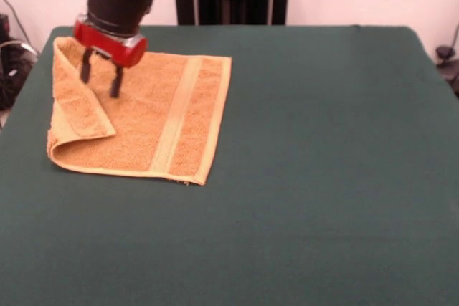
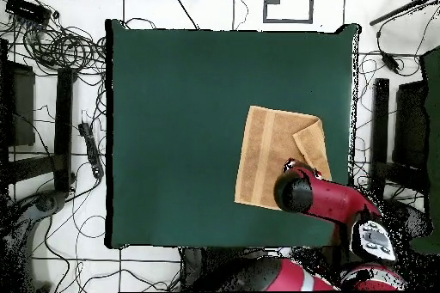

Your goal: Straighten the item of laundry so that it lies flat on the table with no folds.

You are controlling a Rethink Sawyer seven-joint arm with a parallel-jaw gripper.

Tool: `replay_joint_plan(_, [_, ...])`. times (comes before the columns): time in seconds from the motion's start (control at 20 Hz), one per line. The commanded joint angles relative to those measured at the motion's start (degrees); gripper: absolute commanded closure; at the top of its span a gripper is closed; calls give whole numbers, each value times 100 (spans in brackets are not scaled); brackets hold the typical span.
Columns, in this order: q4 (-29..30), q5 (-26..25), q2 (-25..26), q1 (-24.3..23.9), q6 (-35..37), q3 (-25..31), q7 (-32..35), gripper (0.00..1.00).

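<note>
The towel [image 1: 150, 116] lies on the green worktop [image 1: 323, 177], close to one long edge and near a corner in the overhead view. Most of it is spread flat, with one paler woven band [image 1: 176, 116] fully exposed. One end is not flat: a triangular flap [image 1: 79, 105] is doubled over onto the upper surface, producing a rounded crease at the towel's front-left corner in the front view. This flap is the one remaining fold that prevents completion of the task.

The tool [image 1: 100, 80] hangs above the towel beside the inner edge of the flap. Its two dark fingers [image 1: 115, 82] are spread apart and pointed downward, with nothing between them. Whether the tips contact the cloth cannot be determined.

This position appears chosen for access to the flap: the free edge lies just beside the fingers. The likely next requirement is to pinch only the upper layer and draw it outward toward the worktop edge. Catching both layers would drag the whole towel instead.
</note>
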Motion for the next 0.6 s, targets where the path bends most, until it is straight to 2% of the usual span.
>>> replay_joint_plan(0.05, [570, 221, -209, 486, 837, 764, 543, 0])
replay_joint_plan(0.45, [609, 286, -182, 546, 761, 803, 683, 0])
replay_joint_plan(0.6, [270, 295, 222, 657, 402, 689, 814, 0])
